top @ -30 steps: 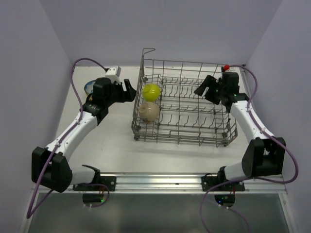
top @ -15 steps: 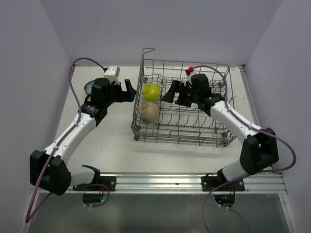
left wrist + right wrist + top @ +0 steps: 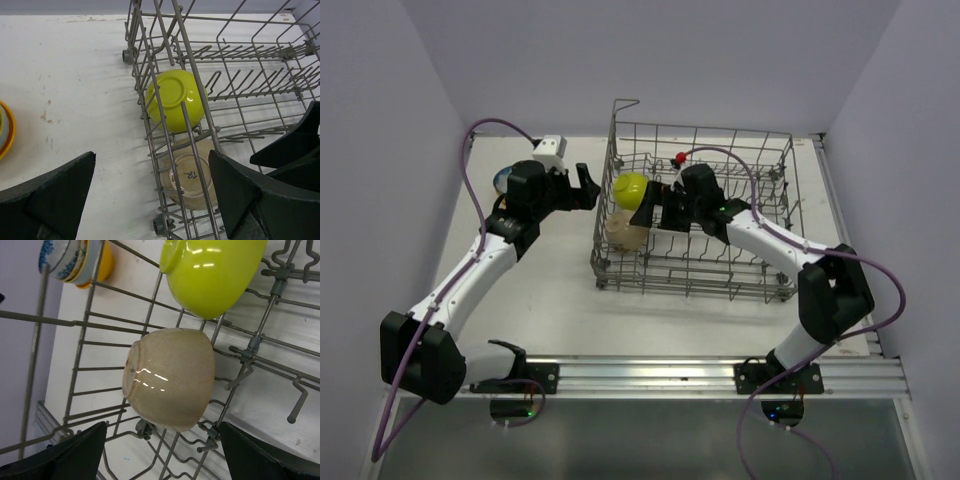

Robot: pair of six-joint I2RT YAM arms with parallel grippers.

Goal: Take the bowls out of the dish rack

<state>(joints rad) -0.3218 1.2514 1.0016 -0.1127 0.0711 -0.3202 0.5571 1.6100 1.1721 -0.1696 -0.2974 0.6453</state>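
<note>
Top external view shows us a stack of bowls [image 3: 505, 180] already out on the table [image 3: 550, 290] at far left, then our left gripper [image 3: 588, 186], fingers spread and empty, outside the dish rack [image 3: 720, 272]. In the rack's left end the lime-yellow bowl [image 3: 631, 188] and beige bowl [image 3: 623, 232] remain, with our right gripper [image 3: 645, 212] spread close before the beige one, not gripping it. A small stamp [image 3: 189, 175] under the beige bowl reads "TR".

Left gripper [image 3: 152, 160] is cut off from beige bowl [image 3: 170, 377] & lime bowl [image 3: 215, 275] by dish rack [image 3: 720, 131] side wires. From inside the rack, beige bowl is faced w/o obstruction by right gripper [image 3: 162, 427].
</note>
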